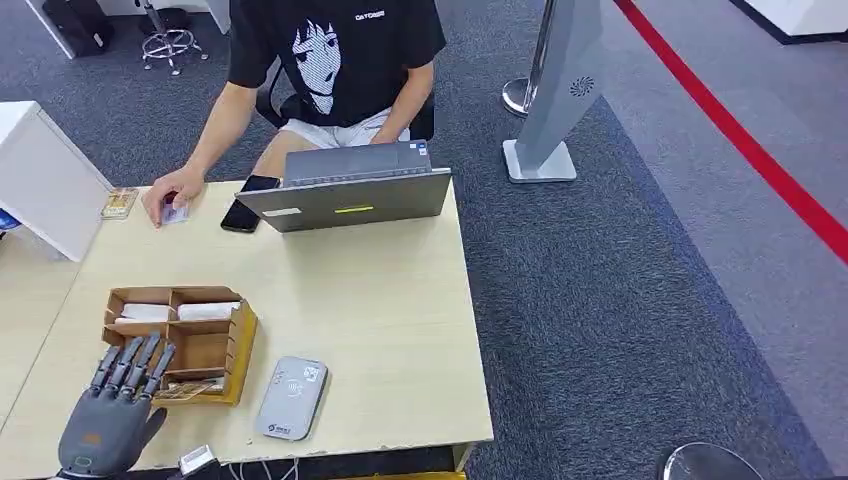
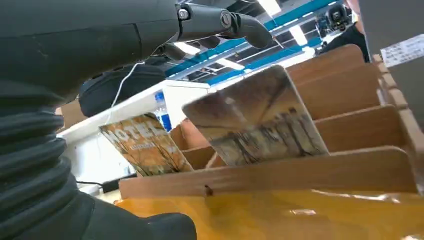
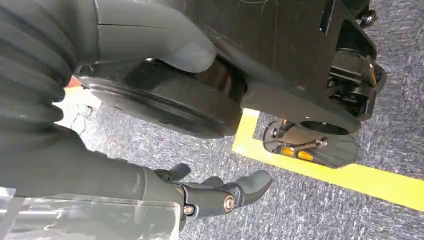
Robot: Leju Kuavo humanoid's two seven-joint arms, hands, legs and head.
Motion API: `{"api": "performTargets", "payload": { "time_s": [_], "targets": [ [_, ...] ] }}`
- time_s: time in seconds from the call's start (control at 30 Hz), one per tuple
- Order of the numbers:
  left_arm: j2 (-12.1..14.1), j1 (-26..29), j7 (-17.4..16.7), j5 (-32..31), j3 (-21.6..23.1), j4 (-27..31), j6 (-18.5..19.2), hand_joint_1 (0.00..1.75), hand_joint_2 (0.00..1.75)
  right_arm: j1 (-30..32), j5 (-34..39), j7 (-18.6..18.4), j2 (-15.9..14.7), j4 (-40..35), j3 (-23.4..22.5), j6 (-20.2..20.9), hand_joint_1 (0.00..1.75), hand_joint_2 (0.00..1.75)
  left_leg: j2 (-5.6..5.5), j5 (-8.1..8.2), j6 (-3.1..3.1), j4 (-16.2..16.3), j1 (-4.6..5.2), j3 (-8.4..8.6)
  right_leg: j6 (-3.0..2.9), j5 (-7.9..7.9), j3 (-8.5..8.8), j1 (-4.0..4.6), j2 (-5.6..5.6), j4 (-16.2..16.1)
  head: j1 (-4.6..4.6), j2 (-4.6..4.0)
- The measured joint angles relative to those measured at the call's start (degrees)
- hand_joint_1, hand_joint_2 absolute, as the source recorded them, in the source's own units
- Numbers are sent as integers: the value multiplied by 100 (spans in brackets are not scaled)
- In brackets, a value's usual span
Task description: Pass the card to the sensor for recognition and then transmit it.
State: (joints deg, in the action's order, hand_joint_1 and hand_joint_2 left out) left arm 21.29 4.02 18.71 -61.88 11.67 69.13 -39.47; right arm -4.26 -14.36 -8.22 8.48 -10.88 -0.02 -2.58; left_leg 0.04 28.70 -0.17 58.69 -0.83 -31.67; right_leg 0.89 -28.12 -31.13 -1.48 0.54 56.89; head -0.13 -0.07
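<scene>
At the tabletop's (image 1: 400, 300) near left corner the left hand (image 1: 112, 405) hovers with fingers spread straight and apart, holding nothing, its fingertips over the near edge of the wooden organiser (image 1: 180, 340). From the left wrist view two patterned cards (image 2: 260, 120) stand tilted in the organiser's nearest slot, leaning side by side, printed faces toward the hand, their long axes running up out of the slot; one reads "HOTEL" (image 2: 145, 145). In the head view they show as a brown sliver (image 1: 190, 388) lying along the organiser's near wall. Two white items (image 1: 175, 312) lie in its far compartments.

Just right of the organiser, near the front edge, one grey card sensor (image 1: 291, 397) lies flat, its long axis running near to far, slightly slanted.

The right hand (image 3: 220, 192) hangs above carpet and a yellow floor line, fingers loosely curved, nothing in them.

Along the far edge stands one grey laptop (image 1: 345, 195), with one black phone (image 1: 240, 215) beside it. A seated person's hand (image 1: 172, 190) rests on a small card (image 1: 176, 213) near the far left corner; one more small card-like item (image 1: 119, 202) lies at that corner
</scene>
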Motion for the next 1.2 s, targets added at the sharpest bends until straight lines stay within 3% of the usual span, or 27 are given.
{"api": "performTargets", "payload": {
  "time_s": [0.57, 0.93, 0.97, 1.2],
  "targets": [
    [-131, 24, 0, -125, 37, 79, -9, 0, 175, 0, -7, 0, 0, 0, 0, -17, 0, 175, 0, 0, 0, 0, 0, 1, 0, 0, 0, 0, 0, 0, 0, 0],
    [-129, 85, -103, -238, 164, 448, -9, 0, 175, -1, -4, 2, 2, 0, -2, -17, 0, 175, 0, 0, 0, 0, 0, 1, 0, 0, 0, 0, 0, 0, 2, 0],
    [-129, 85, -101, -238, 166, 468, -9, 175, 175, -1, -7, 2, 2, 0, -2, -17, 0, 175, 0, 0, 0, 0, 0, 1, 0, 0, 1, 0, 0, 0, 2, 2],
    [-94, 100, -171, -127, 173, 586, 153, 175, 175, 0, -24, 33, 2, 0, -2, 0, 0, 175, 0, 0, 0, 0, 0, 0, 0, 0, 0, 0, 0, 0, 2, 0]
  ]
}}
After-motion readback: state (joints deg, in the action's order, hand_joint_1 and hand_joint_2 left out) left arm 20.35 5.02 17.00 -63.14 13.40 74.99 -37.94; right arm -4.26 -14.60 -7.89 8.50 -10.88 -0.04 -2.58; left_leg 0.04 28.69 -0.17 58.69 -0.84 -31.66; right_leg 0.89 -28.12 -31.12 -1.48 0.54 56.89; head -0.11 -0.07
